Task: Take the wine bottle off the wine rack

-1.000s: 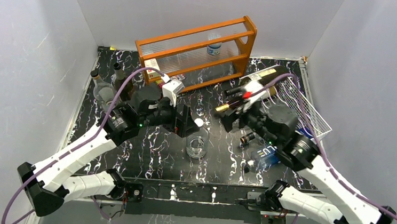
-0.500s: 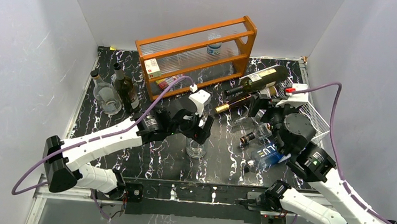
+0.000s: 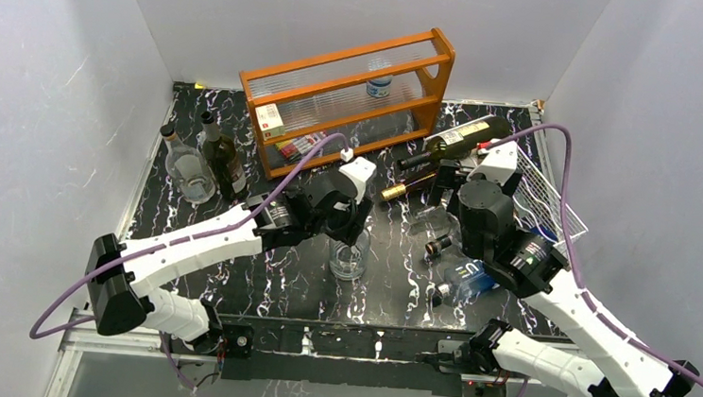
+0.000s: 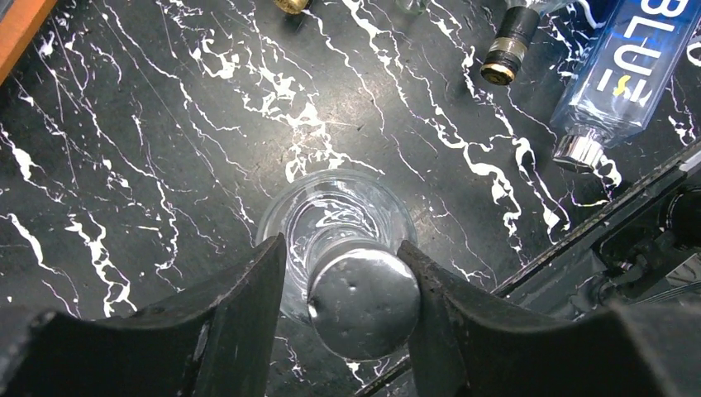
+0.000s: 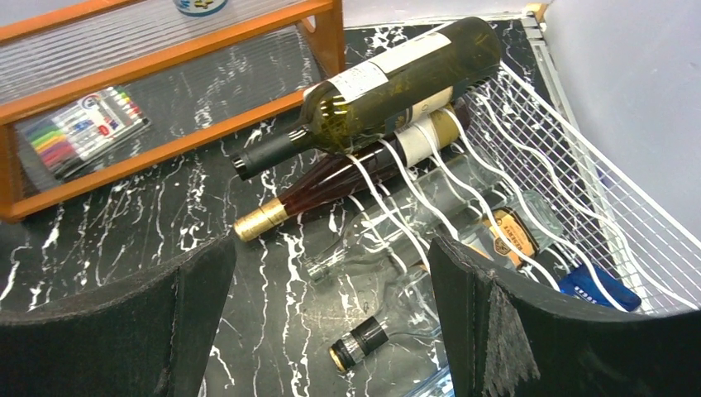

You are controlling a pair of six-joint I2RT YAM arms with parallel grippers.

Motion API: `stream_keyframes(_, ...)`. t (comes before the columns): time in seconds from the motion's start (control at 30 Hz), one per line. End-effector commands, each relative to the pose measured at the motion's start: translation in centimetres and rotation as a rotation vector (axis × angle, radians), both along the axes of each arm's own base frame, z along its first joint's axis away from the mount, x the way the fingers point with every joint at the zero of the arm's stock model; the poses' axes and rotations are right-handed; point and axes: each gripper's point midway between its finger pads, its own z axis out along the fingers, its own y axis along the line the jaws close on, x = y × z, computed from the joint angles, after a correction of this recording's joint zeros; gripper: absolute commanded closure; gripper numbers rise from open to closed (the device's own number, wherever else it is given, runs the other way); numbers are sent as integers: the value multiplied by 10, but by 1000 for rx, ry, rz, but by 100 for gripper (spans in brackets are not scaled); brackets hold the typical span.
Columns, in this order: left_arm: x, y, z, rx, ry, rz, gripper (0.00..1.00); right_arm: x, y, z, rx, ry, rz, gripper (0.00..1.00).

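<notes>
A dark green wine bottle (image 5: 388, 78) with a white label lies across the top of the white wire wine rack (image 5: 595, 215), neck pointing left; in the top view the bottle (image 3: 461, 139) and rack (image 3: 547, 190) sit at the back right. A reddish gold-capped bottle (image 5: 331, 186) lies under it. My right gripper (image 5: 331, 331) is open and empty, just short of the necks. My left gripper (image 4: 340, 244) flanks the silver cap (image 4: 364, 302) of an upright clear bottle (image 3: 350, 255). Its right finger touches the cap, and a sliver of gap shows on the left.
An orange wooden shelf (image 3: 346, 94) holding a marker pack stands at the back. Two upright bottles (image 3: 223, 160) stand at the left. A blue bottle (image 3: 470, 272) and a black-capped clear bottle (image 5: 364, 343) lie in front of the rack. Grey walls enclose three sides.
My left arm lowered onto the clear bottle and its jaws narrowed around the cap. My right arm pulled back, then swung to face the rack's bottle necks, staying open.
</notes>
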Motion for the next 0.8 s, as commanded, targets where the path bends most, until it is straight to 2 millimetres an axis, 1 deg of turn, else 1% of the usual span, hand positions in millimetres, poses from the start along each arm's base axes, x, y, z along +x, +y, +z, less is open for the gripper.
stream_keyframes(0.0, 5, -3, 16, -9, -37, 2, 54, -1, 15, 27, 61, -24, 72, 2)
stream_keyframes(0.07, 5, -1, 16, -2, -37, 0, 60, -3, 23, 30, 44, 7, 127, 2)
stream_keyframes(0.13, 4, 3, 19, 7, -41, 7, 69, -3, 21, 33, 46, 27, 102, 2)
stream_keyframes(0.23, 5, 16, 24, 31, -48, 44, 81, -1, 14, 34, 32, 48, 49, 2)
stream_keyframes(0.37, 6, 35, 39, 63, -70, 95, 99, -1, 16, 31, 44, 42, 59, 2)
stream_keyframes(0.43, 9, 45, 46, 74, -73, 122, 100, -2, 18, 31, 65, 22, 77, 2)
stream_keyframes(0.53, 14, 67, 49, 81, -53, 177, 100, -5, 22, 33, 99, -15, 115, 2)
stream_keyframes(0.6, 20, 86, 49, 60, -17, 220, 100, -6, 19, 34, 141, -40, 105, 2)
stream_keyframes(0.7, 29, 112, 52, 7, 13, 281, 100, -11, 14, 43, 180, -92, 113, 2)
stream_keyframes(0.77, 32, 124, 56, 5, 5, 308, 100, -13, 10, 48, 184, -122, 119, 2)
